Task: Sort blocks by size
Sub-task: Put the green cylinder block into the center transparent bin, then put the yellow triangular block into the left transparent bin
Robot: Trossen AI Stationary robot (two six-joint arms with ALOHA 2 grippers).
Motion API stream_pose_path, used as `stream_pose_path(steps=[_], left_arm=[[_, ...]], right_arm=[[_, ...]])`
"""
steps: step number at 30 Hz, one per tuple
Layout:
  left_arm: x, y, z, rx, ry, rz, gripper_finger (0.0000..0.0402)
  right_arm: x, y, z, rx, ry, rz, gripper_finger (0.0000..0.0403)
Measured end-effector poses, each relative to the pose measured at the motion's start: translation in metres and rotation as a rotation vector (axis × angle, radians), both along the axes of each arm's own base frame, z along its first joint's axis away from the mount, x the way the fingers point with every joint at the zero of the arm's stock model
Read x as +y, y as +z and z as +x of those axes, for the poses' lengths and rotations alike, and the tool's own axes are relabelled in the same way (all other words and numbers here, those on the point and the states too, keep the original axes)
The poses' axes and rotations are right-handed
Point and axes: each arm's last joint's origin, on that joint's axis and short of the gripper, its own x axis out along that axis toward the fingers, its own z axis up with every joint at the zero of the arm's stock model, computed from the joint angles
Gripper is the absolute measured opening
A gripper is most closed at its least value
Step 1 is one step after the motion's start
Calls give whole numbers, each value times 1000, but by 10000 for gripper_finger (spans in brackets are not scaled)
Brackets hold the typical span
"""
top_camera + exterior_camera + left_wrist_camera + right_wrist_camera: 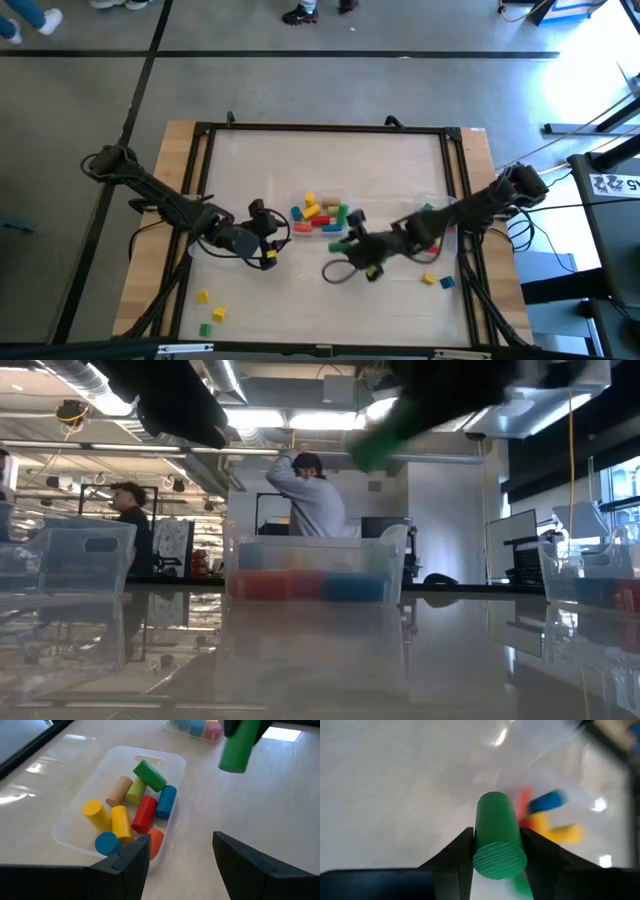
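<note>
Two dark arms reach in over the pale table [250, 160], the largest thing in view, with its wooden edges and black frame. From the left side comes the left arm, its gripper [268, 246] high over the surface just left of the middle bin; in its own wrist view the fingers [131, 862] stand wide apart with nothing between them. From the right side comes the right arm, and the right gripper [352, 240] sits just right of that same bin, clenched on a green cylinder [497, 837]. The cylinder is pinched at its sides between the two fingers, its ridged end face toward the wrist camera, and it hangs clear of the tabletop. The left wrist view catches the same green cylinder [240, 745] up in the air beside the bin.

A clear bin [75, 815] lies in the middle of the table and holds a heap of cylinders lying on their sides: green, tan, yellow, red, blue and orange ones, touching one another. Another clear bin [192, 727] with coloured pieces shows farther off in the left wrist view. A few small blocks [211, 314], yellow and green, lie loose near the table's front left corner, and two more [436, 281], yellow and blue, near the front right.

Beyond the table, in the low view, a person in a grey top [312, 500] stands in the room.
</note>
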Motion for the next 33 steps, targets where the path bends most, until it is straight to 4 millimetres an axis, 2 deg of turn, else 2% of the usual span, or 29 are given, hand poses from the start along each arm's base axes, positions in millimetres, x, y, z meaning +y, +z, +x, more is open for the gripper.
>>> stream_pose_path(steps=[7, 12, 16, 20, 24, 30, 33], left_arm=[[7, 0, 2, 8, 22, 10, 210], [11, 0, 4, 9, 40, 12, 210], [13, 0, 5, 12, 42, 21, 210], [14, 0, 5, 11, 45, 21, 210], [14, 0, 5, 12, 42, 24, 210], [17, 0, 6, 5, 70, 1, 210], [18, 6, 7, 9, 77, 1, 210]], right_arm=[[-45, 9, 27, -119, 16, -140, 138], [-77, -2, 45, -121, 28, -151, 138], [-97, -19, 59, -116, 40, -104, 138], [-110, -38, 71, -102, 24, -87, 143], [-119, -55, 79, -88, -40, -83, 165], [-124, -59, 81, -88, -79, -102, 223], [-125, -58, 80, -84, -87, -115, 252]])
